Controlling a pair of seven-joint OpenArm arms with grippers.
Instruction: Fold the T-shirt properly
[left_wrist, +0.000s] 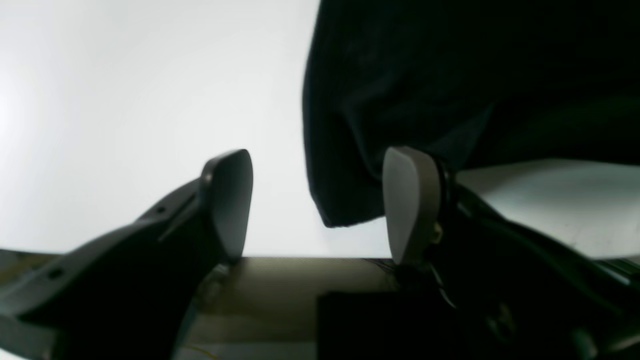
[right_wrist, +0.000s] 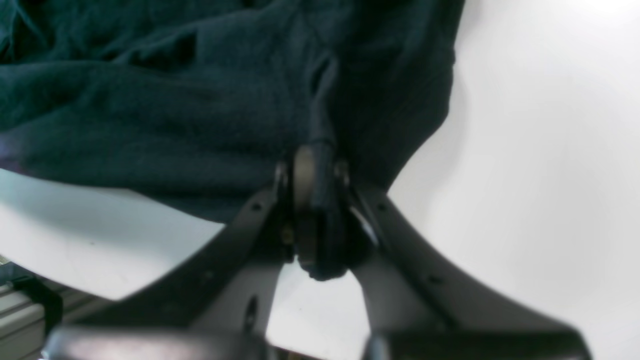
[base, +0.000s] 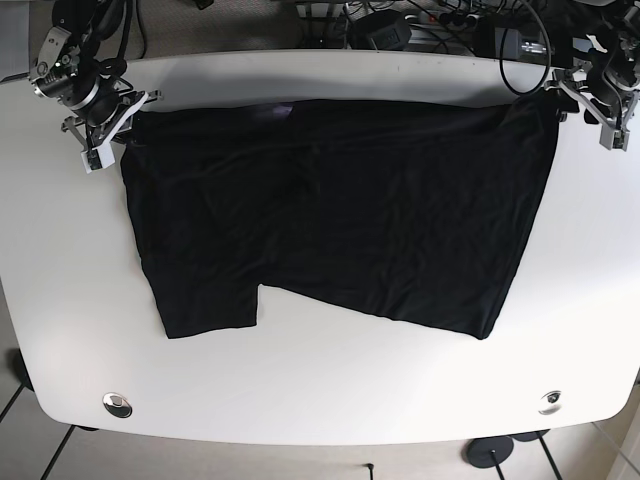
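Black T-shirt (base: 330, 220) lies stretched sideways across the counter (base: 320, 390), its long axis running between both arms. Right hand (right_wrist: 315, 210) is clenched on one far corner; left hand (left_wrist: 320, 200) is released beside the other.

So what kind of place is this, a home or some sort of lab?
Most likely a robotics lab or test bench: a bare white table with a black T-shirt spread on it, arms mounted at its far corners, and tangled cables and electronics behind.
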